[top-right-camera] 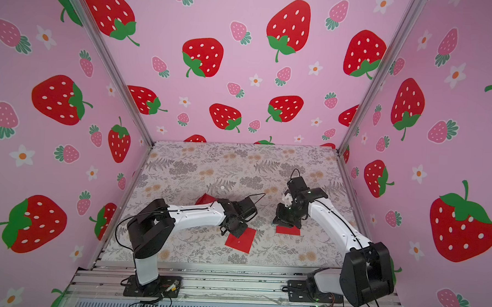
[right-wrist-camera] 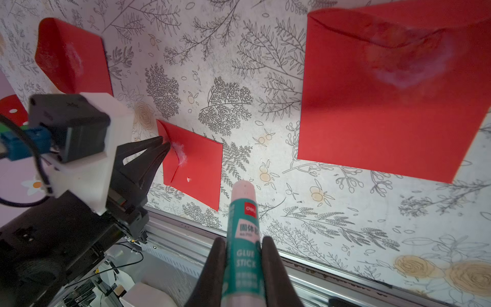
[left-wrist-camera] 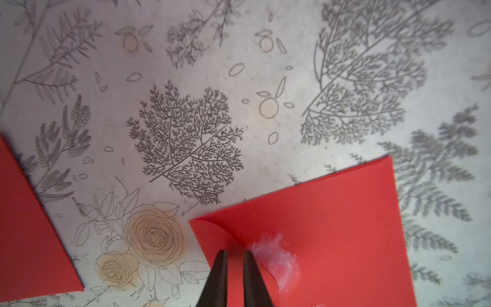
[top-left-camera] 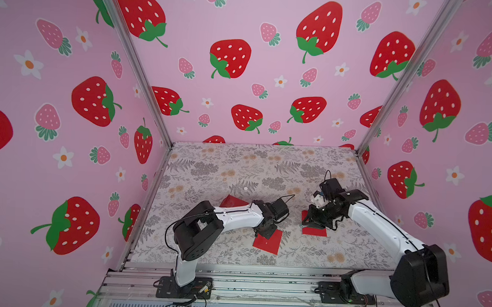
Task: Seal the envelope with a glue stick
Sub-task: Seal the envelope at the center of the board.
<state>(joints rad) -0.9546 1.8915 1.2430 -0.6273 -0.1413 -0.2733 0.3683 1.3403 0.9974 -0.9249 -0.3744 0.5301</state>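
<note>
Three red envelopes lie on the floral table. My left gripper (left-wrist-camera: 235, 255) has its jaws nearly together, tips pressing on the folded flap of the middle envelope (left-wrist-camera: 332, 226), beside a white glue smear (left-wrist-camera: 276, 257). In both top views this envelope (top-left-camera: 269, 243) (top-right-camera: 242, 241) lies under the left gripper (top-left-camera: 265, 233). My right gripper (right-wrist-camera: 243, 239) is shut on the glue stick (right-wrist-camera: 243, 212), a teal-labelled tube with a pale tip, held above the table. Its nearest envelope (right-wrist-camera: 372, 106) (top-left-camera: 315, 231) has a glue smear on its flap. The stick is hidden in the top views.
The third red envelope (top-left-camera: 231, 201) (right-wrist-camera: 71, 55) lies behind the left arm, flap partly raised. The table's metal front rail (right-wrist-camera: 186, 236) runs close under the glue stick. Strawberry-print walls enclose the table on three sides.
</note>
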